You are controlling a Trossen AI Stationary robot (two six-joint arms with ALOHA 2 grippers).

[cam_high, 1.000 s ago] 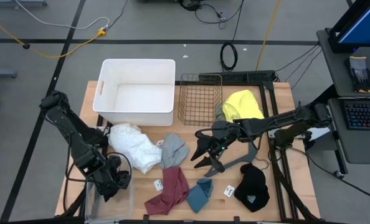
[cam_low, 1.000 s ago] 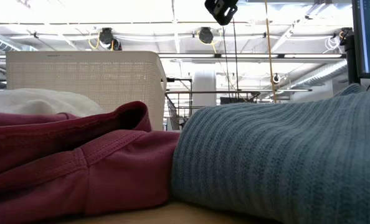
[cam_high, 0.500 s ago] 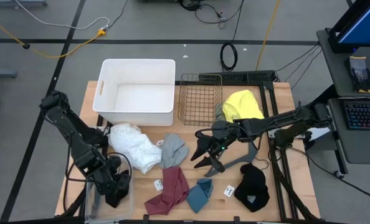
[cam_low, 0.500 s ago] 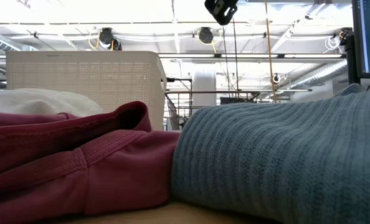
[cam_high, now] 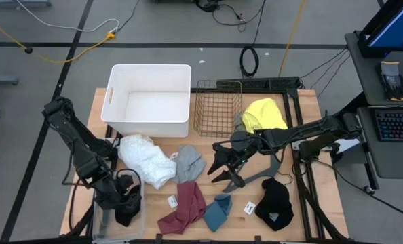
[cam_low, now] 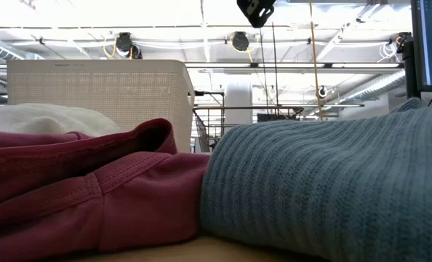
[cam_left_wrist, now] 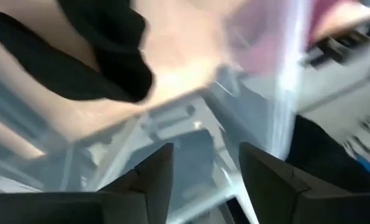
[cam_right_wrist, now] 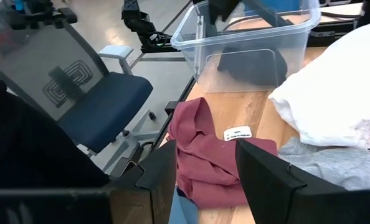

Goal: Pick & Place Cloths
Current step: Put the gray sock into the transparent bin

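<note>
My left gripper (cam_high: 126, 201) (cam_left_wrist: 203, 155) hangs open over a clear plastic bin (cam_high: 106, 227) at the table's near left corner. A black cloth (cam_high: 127, 215) (cam_left_wrist: 110, 56) lies loose on the bin's floor below it. My right gripper (cam_high: 222, 173) (cam_right_wrist: 203, 162) hovers open above the middle of the table, with nothing between its fingers. On the tabletop lie a white cloth (cam_high: 147, 159), a grey one (cam_high: 188, 163), a maroon one (cam_high: 183, 207), a teal one (cam_high: 218, 211), a second black one (cam_high: 275, 203) and a yellow one (cam_high: 264, 114).
A white tub (cam_high: 149, 100) and a wire basket (cam_high: 218, 107) stand at the far side. A dark grey hanger (cam_high: 266, 173) lies under my right arm. Small white tags (cam_high: 172, 200) lie near the maroon cloth. Bare wood shows right of the clear bin.
My left gripper has opened and let go of the black cloth, which has dropped onto the floor of the clear bin. The gripper has then risen a little and tipped up. My right arm has kept still.
</note>
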